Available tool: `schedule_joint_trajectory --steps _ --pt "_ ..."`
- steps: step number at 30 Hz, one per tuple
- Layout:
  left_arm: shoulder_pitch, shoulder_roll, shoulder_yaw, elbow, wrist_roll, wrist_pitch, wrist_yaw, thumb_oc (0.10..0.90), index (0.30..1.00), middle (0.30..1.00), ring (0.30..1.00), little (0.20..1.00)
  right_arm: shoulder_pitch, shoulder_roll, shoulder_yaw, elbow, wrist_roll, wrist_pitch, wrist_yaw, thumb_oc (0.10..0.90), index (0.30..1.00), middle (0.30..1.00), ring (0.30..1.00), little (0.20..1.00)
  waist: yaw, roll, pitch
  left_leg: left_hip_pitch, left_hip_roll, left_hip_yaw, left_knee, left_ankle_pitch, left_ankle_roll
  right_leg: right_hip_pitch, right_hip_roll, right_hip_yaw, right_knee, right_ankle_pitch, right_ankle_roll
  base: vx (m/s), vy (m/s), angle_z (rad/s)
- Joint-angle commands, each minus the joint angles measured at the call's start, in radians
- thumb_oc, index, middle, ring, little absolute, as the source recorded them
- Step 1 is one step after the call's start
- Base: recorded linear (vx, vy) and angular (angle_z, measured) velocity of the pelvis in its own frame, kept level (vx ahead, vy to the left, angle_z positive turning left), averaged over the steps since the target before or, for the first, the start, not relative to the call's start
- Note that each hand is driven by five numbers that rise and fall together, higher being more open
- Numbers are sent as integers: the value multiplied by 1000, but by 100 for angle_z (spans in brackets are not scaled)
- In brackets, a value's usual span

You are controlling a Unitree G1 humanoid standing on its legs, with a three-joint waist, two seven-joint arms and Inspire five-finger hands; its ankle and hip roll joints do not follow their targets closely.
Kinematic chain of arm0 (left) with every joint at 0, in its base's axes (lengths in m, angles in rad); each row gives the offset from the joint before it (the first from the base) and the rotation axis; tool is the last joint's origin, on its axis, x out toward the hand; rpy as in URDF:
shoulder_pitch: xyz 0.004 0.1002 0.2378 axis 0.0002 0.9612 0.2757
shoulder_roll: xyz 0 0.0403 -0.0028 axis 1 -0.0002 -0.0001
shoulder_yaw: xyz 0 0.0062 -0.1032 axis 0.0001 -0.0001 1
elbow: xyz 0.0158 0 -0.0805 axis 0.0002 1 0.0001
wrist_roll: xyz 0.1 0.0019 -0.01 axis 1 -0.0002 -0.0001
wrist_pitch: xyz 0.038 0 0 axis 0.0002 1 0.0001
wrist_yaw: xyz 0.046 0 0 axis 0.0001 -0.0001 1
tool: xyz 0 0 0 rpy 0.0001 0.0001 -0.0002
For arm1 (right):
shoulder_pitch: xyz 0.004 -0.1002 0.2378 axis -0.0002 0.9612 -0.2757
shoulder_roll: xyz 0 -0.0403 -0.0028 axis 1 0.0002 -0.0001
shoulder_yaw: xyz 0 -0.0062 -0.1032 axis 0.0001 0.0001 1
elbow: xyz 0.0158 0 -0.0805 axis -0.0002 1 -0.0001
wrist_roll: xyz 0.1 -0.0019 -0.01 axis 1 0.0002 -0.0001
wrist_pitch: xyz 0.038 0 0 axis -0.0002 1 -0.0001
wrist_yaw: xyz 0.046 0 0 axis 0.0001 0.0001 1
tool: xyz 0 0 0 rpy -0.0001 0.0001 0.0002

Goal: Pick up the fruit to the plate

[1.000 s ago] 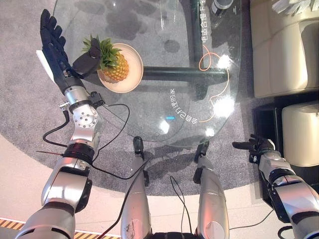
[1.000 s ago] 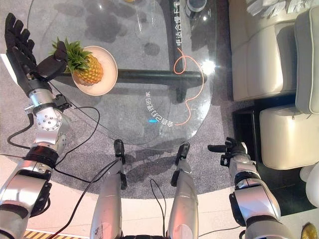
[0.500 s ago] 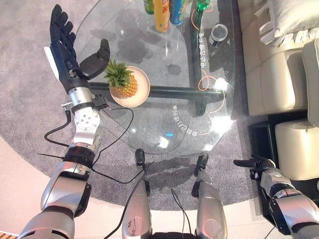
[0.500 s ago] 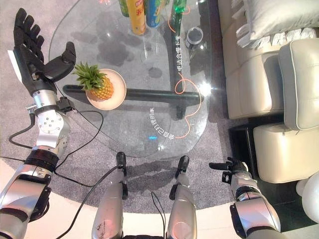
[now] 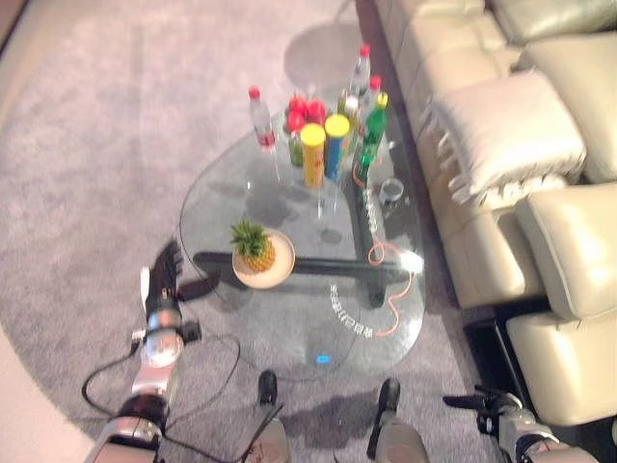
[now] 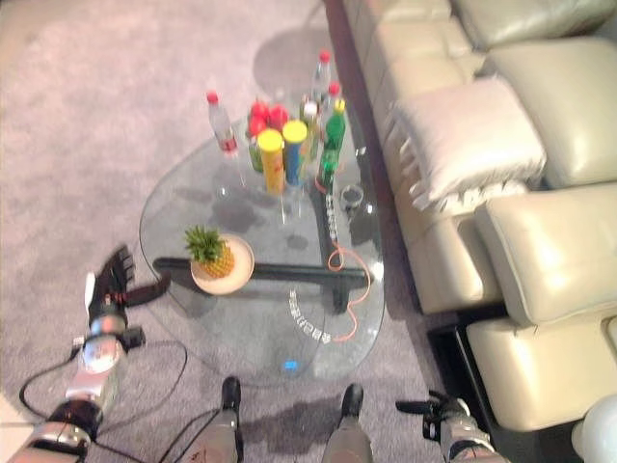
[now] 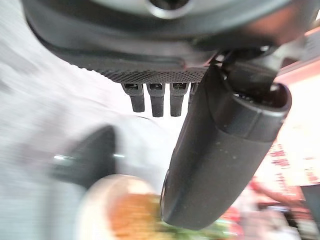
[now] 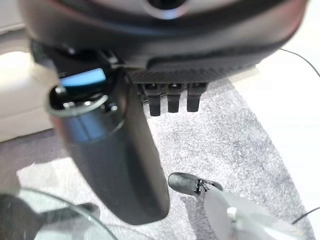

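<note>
The left hand (image 5: 166, 280) has drawn back off the glass surface (image 5: 289, 328), fingers spread and holding nothing. The pineapple (image 5: 254, 249) is still sitting on the plate (image 5: 275, 277). The right hand (image 5: 484, 402) is hanging open.

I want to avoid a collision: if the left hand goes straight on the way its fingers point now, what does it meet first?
Probably nothing on the table: the open left hand points past the glass table's left edge, over the carpet. Depth is unclear.
</note>
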Motion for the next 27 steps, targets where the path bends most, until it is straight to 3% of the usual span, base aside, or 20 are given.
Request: schedule_joint_trajectory --steps 1,6,13,27 --pt "-39 7 42 122 107 16 -25 800 900 900 900 900 44 -47 19 45 -76 19 -7 800 900 900 900 900 14 26 -78 31 34 42 2 -14 -19 25 -45 -1 33 -18 38 135 0 1" --pt "25 -5 9 325 228 148 -137 800 900 900 900 900 66 -20 51 45 -155 22 -8 800 900 900 900 900 -3 32 -107 61 40 43 2 -20 -25 72 -42 -11 17 -18 42 80 25 1" --pt "57 -52 -51 391 249 289 -305 800 900 900 900 900 68 5 81 45 -213 54 -3 800 900 900 900 900 -18 42 -130 87 35 48 2 -33 -24 94 -46 -15 4 -18 43 40 39 1" --pt "82 -101 -80 413 249 343 -397 800 900 900 900 900 59 38 123 38 -257 83 3 800 900 900 900 900 -16 40 -149 106 47 61 2 -41 -26 100 -39 -24 -1 -18 39 -4 0 -1"
